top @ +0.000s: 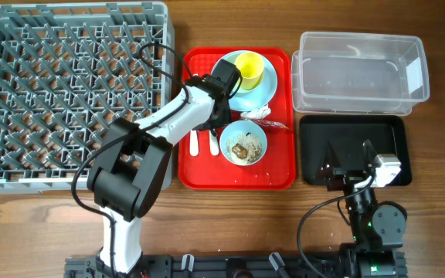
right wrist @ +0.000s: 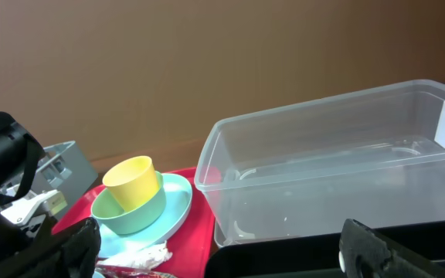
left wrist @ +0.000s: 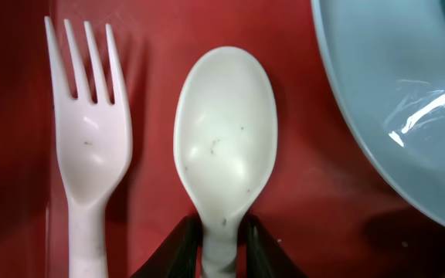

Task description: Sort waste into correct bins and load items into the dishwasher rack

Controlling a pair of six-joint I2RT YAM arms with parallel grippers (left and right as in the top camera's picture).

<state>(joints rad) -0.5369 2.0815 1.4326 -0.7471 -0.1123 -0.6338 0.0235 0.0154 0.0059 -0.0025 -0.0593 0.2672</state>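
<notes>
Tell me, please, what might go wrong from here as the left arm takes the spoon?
1. The left jaws pinch the spoon at its thin neck only; it may swivel or slip when lifted.
2. The fork lies close beside it on the red tray; a jaw might nudge it.
3. The pale blue dish sits near on the other side, so a sideways swing could knock it.

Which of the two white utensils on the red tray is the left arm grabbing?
The spoon: its handle is pinched between the left jaws. The fork lies free beside it, untouched.
</notes>
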